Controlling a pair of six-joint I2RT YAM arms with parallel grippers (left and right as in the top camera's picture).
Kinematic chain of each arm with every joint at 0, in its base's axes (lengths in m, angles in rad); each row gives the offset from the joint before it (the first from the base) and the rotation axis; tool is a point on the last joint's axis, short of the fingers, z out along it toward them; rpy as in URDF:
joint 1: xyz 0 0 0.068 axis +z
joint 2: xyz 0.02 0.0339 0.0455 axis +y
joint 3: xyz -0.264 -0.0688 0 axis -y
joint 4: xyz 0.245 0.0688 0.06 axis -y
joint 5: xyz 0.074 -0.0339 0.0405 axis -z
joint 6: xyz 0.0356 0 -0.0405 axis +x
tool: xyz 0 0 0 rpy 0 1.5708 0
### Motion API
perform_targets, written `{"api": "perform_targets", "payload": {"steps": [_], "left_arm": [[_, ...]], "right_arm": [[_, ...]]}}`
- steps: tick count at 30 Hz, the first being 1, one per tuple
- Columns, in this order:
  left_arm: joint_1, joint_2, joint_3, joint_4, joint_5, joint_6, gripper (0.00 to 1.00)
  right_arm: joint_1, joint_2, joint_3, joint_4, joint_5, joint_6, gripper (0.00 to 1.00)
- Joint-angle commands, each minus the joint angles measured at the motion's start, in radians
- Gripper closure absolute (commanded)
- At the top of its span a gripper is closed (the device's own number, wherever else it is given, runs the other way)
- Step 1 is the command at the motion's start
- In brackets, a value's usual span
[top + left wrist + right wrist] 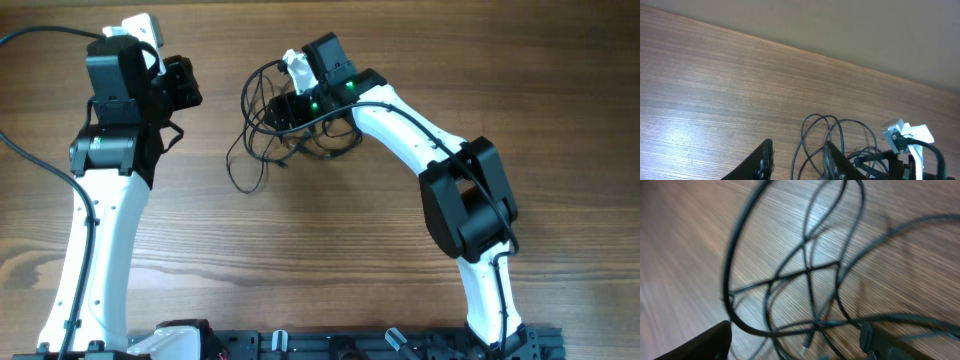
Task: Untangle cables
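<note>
The right fingers (710,342) stand wide apart astride the loops, placed, I judge, to pinch one strand and draw it out, though blur hides which. The left fingers (762,162) are apart on nothing, well clear of the tangle. The cables (268,132) — thin black cords, looped and crossing in one knot — lie near the surface's (330,250) far edge, about midway along.

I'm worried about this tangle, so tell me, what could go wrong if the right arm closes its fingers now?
The right fingers straddle several crossing cables; closing could catch more than one strand and tighten the knot. The left fingers hold nothing and sit apart from the pile, so pulling may drag the whole bundle.
</note>
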Motion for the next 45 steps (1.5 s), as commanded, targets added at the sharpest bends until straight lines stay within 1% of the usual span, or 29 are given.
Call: {"api": "perform_targets", "payload": {"steps": [1,4,6,7,13,15,17,18,20,27,31,35,40,45], "left_arm": [[0.003,-0.005,0.006,-0.007,0.006,-0.011,0.66],[0.003,-0.005,0.006,-0.008,0.006,-0.011,0.66],[0.003,-0.005,0.006,-0.008,0.006,-0.011,0.66],[0.003,-0.005,0.006,-0.008,0.007,-0.011,0.67],[0.003,-0.005,0.006,-0.008,0.048,-0.011,0.67],[0.003,-0.005,0.006,-0.008,0.048,-0.011,0.67],[0.003,-0.005,0.006,-0.008,0.048,-0.011,0.67],[0.003,-0.005,0.006,-0.008,0.048,-0.011,0.67],[0.003,-0.005,0.006,-0.008,0.047,-0.011,0.67],[0.003,-0.005,0.006,-0.016,0.048,-0.011,0.66],[0.003,-0.005,0.006,-0.035,0.047,-0.011,0.66],[0.003,-0.005,0.006,-0.057,0.048,-0.011,0.66],[0.003,-0.005,0.005,-0.074,0.071,-0.011,0.66],[0.003,-0.002,0.005,-0.079,0.132,-0.011,0.65]], "right_arm": [[0.014,0.023,0.001,0.048,-0.123,0.017,0.16],[0.022,0.023,0.001,0.071,-0.126,0.018,0.14],[0.025,0.023,0.001,0.076,-0.125,0.015,0.15],[0.027,0.023,0.001,0.076,-0.109,0.017,0.17],[0.031,0.042,0.001,0.097,-0.088,0.016,0.39],[0.031,0.047,0.001,0.096,-0.089,0.019,0.44],[0.031,0.050,0.001,0.095,-0.088,0.019,0.58],[0.031,0.051,0.001,0.095,-0.088,0.019,0.67],[0.031,0.051,0.001,0.096,-0.088,0.020,0.95],[0.013,0.014,0.025,0.101,-0.124,0.030,0.95],[-0.019,-0.073,0.040,0.101,-0.111,0.051,0.95],[-0.055,-0.184,0.041,0.072,-0.049,0.049,0.95],[-0.101,-0.332,0.041,-0.042,-0.018,0.047,0.95],[-0.109,-0.432,0.068,-0.275,0.176,0.044,0.96]]}}
